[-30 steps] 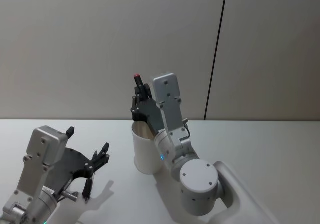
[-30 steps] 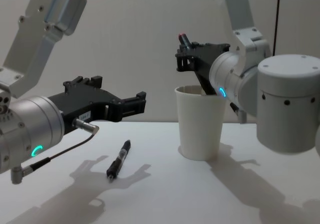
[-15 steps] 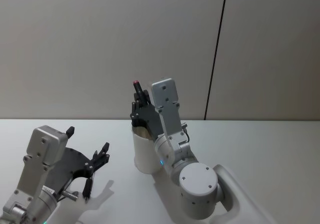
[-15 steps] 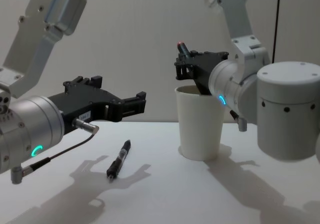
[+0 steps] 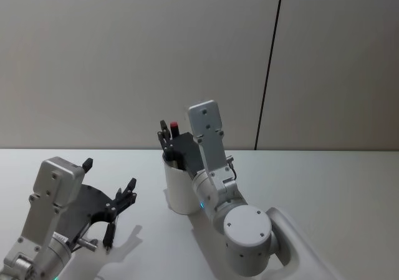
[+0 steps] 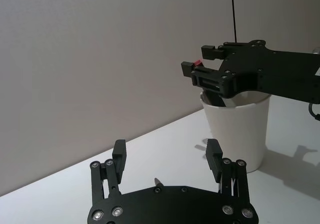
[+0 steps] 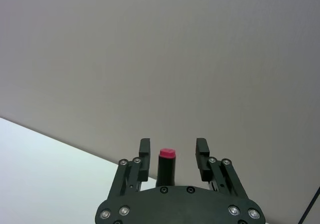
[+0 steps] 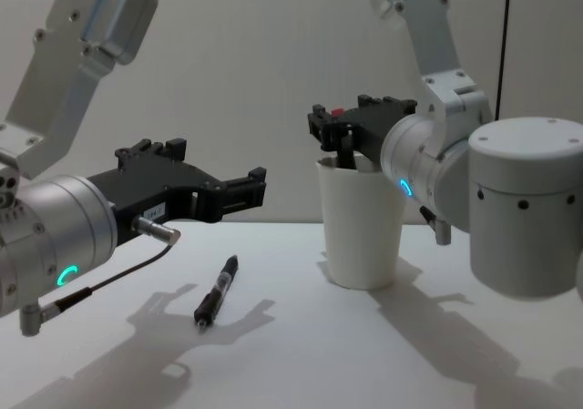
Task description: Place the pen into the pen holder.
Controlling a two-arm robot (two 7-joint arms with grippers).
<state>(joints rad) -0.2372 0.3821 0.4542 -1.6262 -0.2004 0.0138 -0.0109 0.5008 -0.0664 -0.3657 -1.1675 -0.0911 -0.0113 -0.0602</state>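
Observation:
A white paper cup, the pen holder, stands on the white table. A dark pen with a red cap stands upright in it, its top above the rim. My right gripper hovers over the rim, open, with a finger on each side of the pen and a gap to both. A second dark pen lies on the table to the cup's left. My left gripper hangs open above that pen.
The white table reaches back to a plain wall with a dark vertical seam. My right arm's large white joints stand close to the cup on its right.
My right gripper has come down with the red-capped pen, lowering it into the cup. Its fingers have opened off the pen. The left arm and the lying pen have not moved.

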